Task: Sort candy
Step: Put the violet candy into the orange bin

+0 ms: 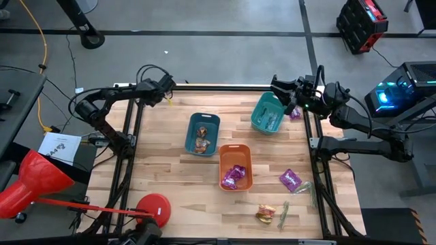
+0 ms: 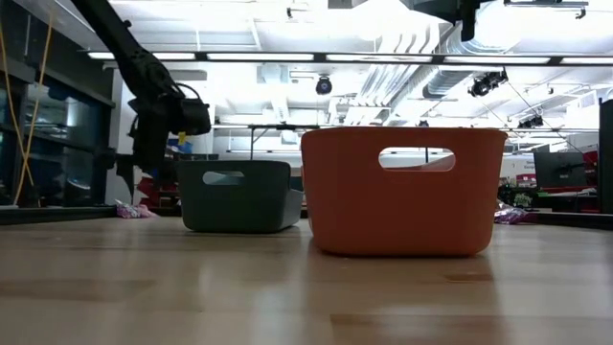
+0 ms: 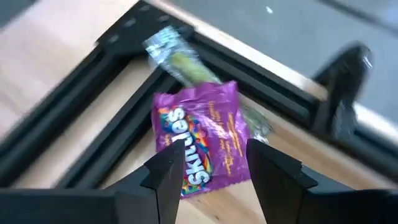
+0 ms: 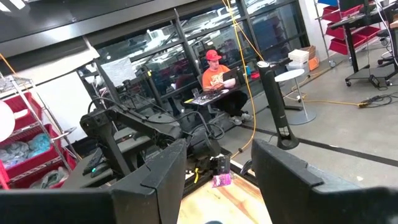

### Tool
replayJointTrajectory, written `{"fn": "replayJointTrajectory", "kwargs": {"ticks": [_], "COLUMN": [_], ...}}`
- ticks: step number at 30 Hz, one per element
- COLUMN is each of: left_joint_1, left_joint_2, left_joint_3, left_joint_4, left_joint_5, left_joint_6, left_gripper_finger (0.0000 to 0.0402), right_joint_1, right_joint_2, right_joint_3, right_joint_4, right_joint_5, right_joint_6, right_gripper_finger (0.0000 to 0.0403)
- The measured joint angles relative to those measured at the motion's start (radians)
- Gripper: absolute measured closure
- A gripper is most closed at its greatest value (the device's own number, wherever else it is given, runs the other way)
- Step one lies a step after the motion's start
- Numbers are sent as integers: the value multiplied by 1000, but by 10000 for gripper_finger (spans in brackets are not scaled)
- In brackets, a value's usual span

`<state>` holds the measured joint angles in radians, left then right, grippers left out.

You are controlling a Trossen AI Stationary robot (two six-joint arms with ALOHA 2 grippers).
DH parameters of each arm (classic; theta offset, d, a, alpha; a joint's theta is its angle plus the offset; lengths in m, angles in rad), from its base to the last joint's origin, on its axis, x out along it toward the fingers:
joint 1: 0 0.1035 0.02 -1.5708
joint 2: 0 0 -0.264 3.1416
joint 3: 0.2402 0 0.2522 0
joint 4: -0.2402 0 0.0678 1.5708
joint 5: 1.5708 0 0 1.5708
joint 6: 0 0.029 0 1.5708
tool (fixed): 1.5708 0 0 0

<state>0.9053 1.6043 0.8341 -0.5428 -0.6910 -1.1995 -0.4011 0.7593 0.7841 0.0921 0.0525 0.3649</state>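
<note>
A pale butcher-block table [image 1: 170, 177] framed in black rails sits on a grey workshop floor. From above, the left gripper [image 1: 165, 95] hangs over the far left corner, while the right gripper [image 1: 294, 97] waits at the far right beside a tilted teal bin [image 1: 268, 113]; another teal bin [image 1: 203, 133] and an orange bin [image 1: 236, 167] stand mid-table, and loose candy lies near right, including a purple packet [image 1: 290, 180] and a green stick [image 1: 285, 212]. At table height the orange bin fills the centre, with an arm hanging far left. The left wrist shows its fingers [image 3: 168, 174] parted and empty above a purple Skittles packet [image 3: 202, 140] lying on a green stick [image 3: 180, 59] at the rail corner. The right wrist shows spread, empty fingers [image 4: 165, 171] and a seated person [image 4: 219, 84] beyond. Judging by this, the left may touch the rail or catch the green stick along with the packet.
</note>
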Motion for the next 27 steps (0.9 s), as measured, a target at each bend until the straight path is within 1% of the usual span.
{"fn": "replayJointTrajectory", "kwargs": {"ticks": [3,6,9,13,16,18,20,21,25,27], "left_joint_1": [1,1,6,25,20,20,19,10,-29,-25], "left_joint_2": [0,0,0,2,20,38,55,59,53,53], "left_joint_3": [0,0,-13,-40,-30,-27,-23,-22,-22,-22], "left_joint_4": [-30,-64,-53,14,24,51,112,114,97,61], "left_joint_5": [1,0,-19,-36,-47,-23,37,49,7,-19], "left_joint_6": [-162,-234,-221,-181,-205,-209,-198,-196,-213,-259], "left_gripper_finger": [238,238,238,238,239,239,239,239,239,239], "right_joint_1": [0,0,0,0,0,0,0,0,0,0], "right_joint_2": [0,0,0,0,1,1,1,1,0,0], "right_joint_3": [0,0,0,0,0,0,0,0,0,0], "right_joint_4": [-2,-5,-7,-20,-44,-58,-73,-78,-82,-83], "right_joint_5": [0,0,0,0,0,0,0,0,0,-3], "right_joint_6": [-4,-5,-6,0,2,9,22,22,20,20], "right_gripper_finger": [226,226,226,226,226,226,226,226,226,226]}}
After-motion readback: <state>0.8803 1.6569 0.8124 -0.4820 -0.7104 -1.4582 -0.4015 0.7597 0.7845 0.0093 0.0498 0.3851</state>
